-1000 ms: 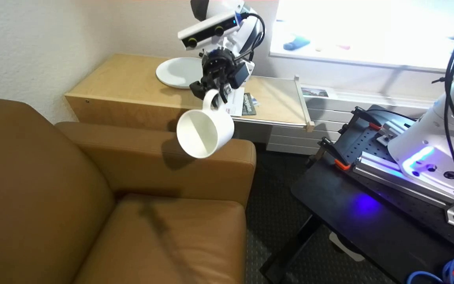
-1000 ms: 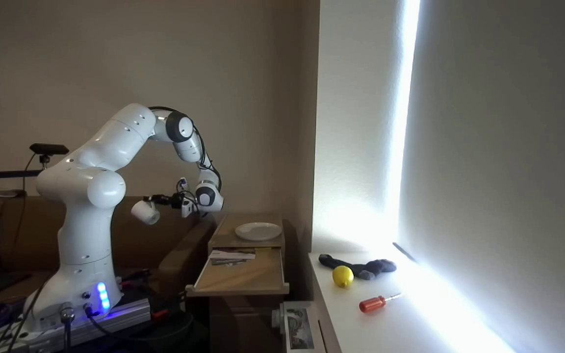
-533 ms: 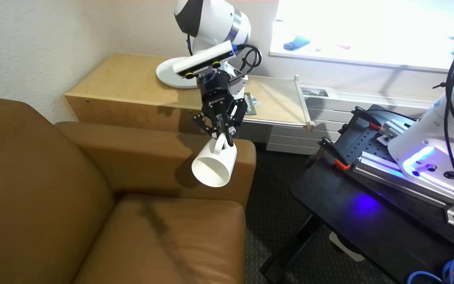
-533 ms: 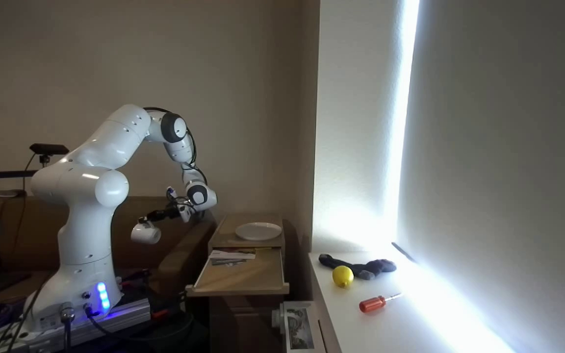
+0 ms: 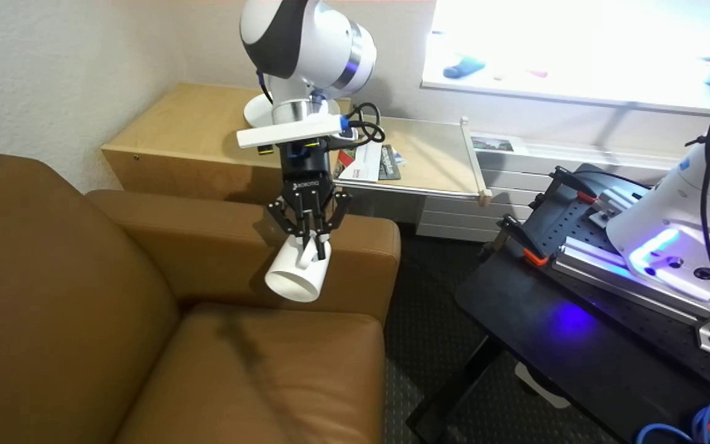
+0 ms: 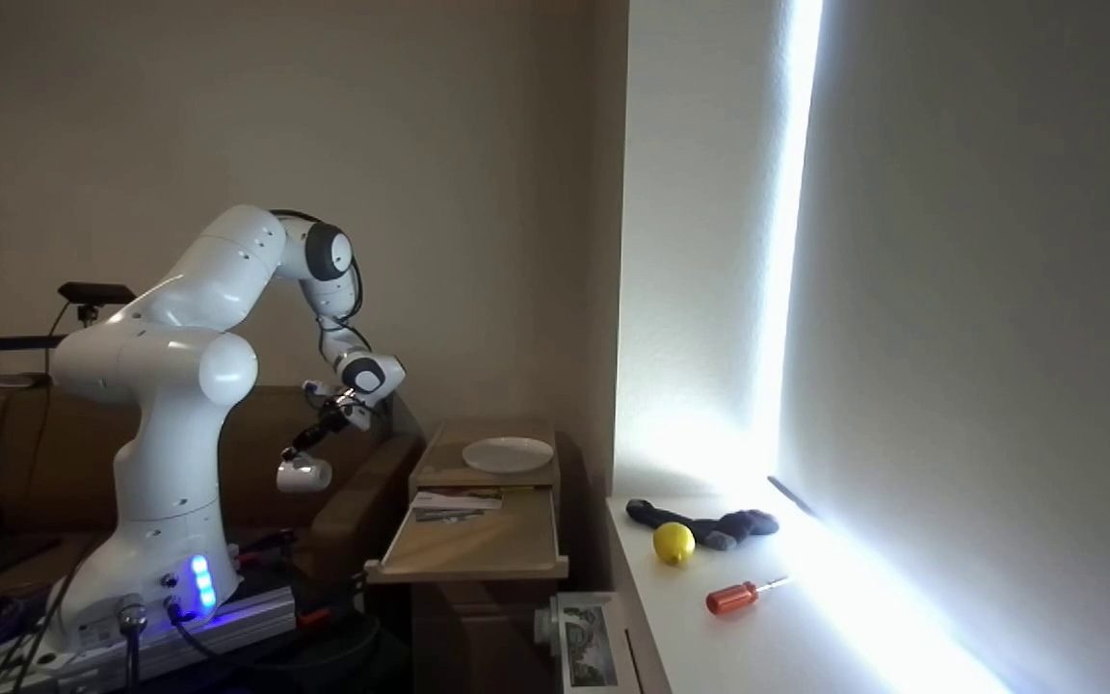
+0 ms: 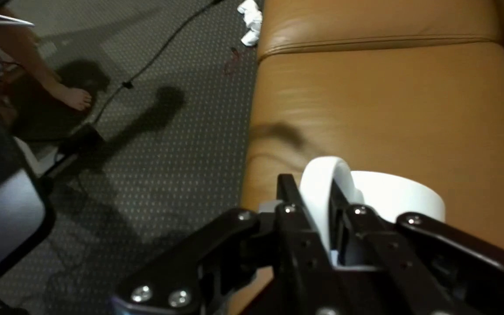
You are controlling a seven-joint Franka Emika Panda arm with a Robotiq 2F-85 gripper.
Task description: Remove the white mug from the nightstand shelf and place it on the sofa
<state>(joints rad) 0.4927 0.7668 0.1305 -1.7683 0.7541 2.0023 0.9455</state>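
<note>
The white mug (image 5: 298, 272) is off the nightstand, held in the air over the sofa's arm and seat edge. It is tilted, with its open mouth facing down and outward in an exterior view. My gripper (image 5: 313, 246) is shut on the mug's handle; in the wrist view the two fingers (image 7: 309, 192) pinch the handle, and the mug's body (image 7: 398, 192) sits to their right. The mug also shows in an exterior view (image 6: 304, 474). The tan-brown sofa (image 5: 256, 370) lies below, its seat (image 7: 365, 105) filling the wrist view's right. The nightstand (image 5: 176, 126) stands behind, its pull-out shelf (image 6: 488, 545) extended.
A white plate (image 6: 507, 455) lies on the nightstand top. Papers (image 5: 367, 161) lie on the pull-out shelf. The black table (image 5: 515, 320) with the robot base stands beside the sofa across a floor gap. A padded sofa arm (image 5: 355, 240) rises above the seat.
My gripper and the mug have moved lower and out from the nightstand over the sofa arm, first slightly right and then left in an exterior view. The gripper points more downward. The mug stays gripped.
</note>
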